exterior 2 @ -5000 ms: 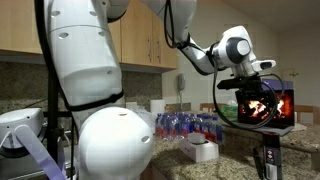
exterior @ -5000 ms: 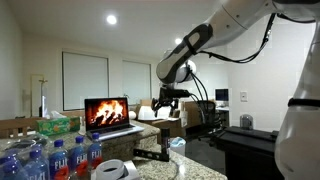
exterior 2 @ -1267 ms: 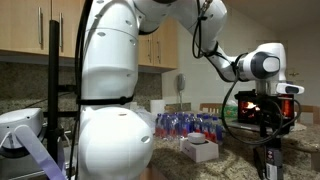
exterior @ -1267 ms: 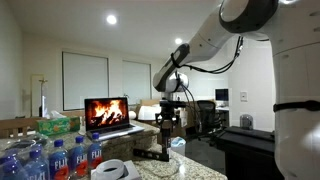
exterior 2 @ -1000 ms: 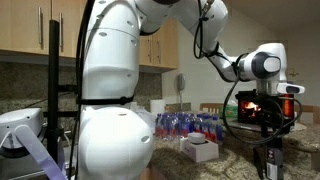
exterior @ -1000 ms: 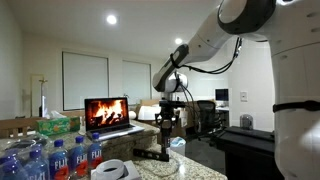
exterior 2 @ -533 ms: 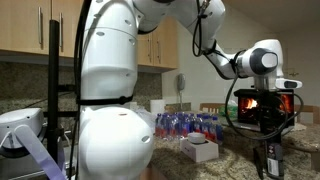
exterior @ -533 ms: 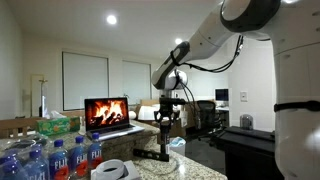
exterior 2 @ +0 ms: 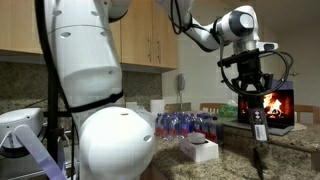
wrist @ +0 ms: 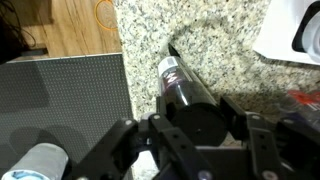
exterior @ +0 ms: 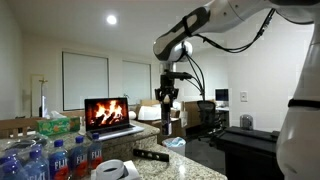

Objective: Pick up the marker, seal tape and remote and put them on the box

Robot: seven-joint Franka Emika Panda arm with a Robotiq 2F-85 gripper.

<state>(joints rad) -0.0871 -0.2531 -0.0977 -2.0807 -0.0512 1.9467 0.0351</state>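
Note:
My gripper (exterior: 168,103) (exterior 2: 256,98) hangs high above the granite counter, shut on the marker (exterior: 167,124). The black marker (exterior 2: 259,129) points straight down from the jaws. In the wrist view the marker's (wrist: 176,82) dark barrel with a white label runs away from my gripper (wrist: 188,125), tip over the stone. The remote (exterior: 150,155), a slim black bar, lies flat on the counter below. In an exterior view the box (exterior 2: 203,150) shows as a low white one near the bottles. A white roll (exterior: 115,170), possibly the seal tape, sits at the counter's near end.
Several water bottles (exterior: 45,160) (exterior 2: 190,125) stand on the counter. A laptop showing a fire (exterior: 108,115) and a green tissue box (exterior: 58,125) sit behind. A dark grey meshed surface (wrist: 60,105) lies beside the counter edge (wrist: 124,70).
My gripper has risen well clear of the counter, taking the marker up with it. The arm's upper links have swung upward. The remote has not moved.

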